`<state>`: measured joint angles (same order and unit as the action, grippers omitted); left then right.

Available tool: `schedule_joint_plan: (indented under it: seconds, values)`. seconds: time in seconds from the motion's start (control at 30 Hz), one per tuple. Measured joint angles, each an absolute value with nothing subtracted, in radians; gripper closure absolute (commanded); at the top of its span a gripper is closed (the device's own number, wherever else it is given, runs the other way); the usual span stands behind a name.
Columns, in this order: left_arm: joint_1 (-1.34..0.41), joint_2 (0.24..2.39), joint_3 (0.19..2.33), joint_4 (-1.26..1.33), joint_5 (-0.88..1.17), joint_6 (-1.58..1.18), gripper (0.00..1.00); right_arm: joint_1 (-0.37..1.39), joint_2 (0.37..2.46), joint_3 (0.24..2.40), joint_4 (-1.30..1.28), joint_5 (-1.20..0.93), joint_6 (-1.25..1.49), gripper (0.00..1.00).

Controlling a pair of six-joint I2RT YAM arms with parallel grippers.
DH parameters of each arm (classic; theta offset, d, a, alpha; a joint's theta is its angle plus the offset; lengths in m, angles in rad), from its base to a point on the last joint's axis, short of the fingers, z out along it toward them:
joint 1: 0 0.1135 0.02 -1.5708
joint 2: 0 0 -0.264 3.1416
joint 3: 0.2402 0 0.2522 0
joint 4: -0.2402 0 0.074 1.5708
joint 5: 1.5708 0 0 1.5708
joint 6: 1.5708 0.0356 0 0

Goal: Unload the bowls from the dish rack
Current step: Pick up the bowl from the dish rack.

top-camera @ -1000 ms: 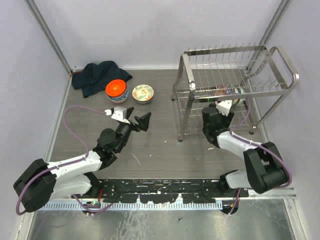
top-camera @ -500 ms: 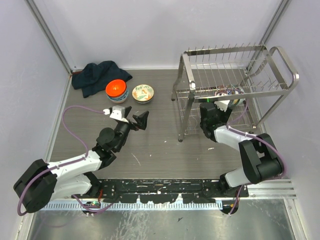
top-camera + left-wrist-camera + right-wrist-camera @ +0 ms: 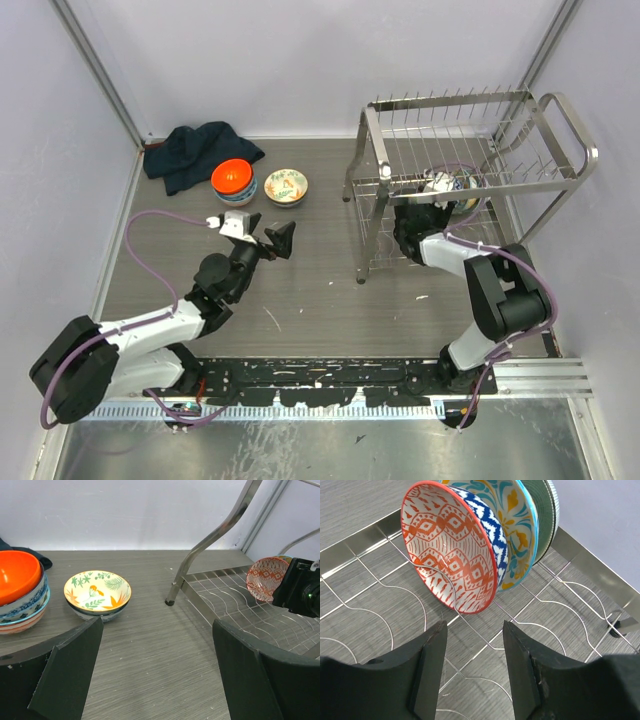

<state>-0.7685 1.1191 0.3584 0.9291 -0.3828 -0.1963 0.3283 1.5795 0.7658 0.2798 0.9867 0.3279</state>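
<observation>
Three bowls (image 3: 454, 555) on edge in dish rack (image 3: 362, 536), just beyond right claw (image 3: 472, 635), open, empty

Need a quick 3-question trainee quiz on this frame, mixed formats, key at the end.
1. True or false: the right gripper is shut on a bowl.
2. Which bowl in the dish rack stands nearest the right gripper? A) red-patterned bowl B) plain orange C) leaf-patterned
3. Which bowl tops the stack on the table?
Key: 1 false, its fingers stand apart. 2 A. 3 the orange bowl.
</observation>
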Motion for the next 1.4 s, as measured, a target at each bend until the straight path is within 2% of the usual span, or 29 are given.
schedule_joint_plan:
  seconds: [0.83, 1.2, 1.4]
  values:
    - [-0.751, 1.170, 0.359, 0.946, -0.357, -0.213, 0.02, 0.254, 1.710, 0.876, 0.253, 1.010, 0.309, 0.48]
    - [-0.734, 1.171, 0.359, 0.960, -0.350, -0.214, 0.02, 0.244, 1.736, 0.901, 0.253, 1.017, 0.308, 0.52]
    - [-0.723, 1.177, 0.359, 0.965, -0.347, -0.215, 0.02, 0.233, 1.775, 0.933, 0.249, 1.036, 0.305, 0.59]
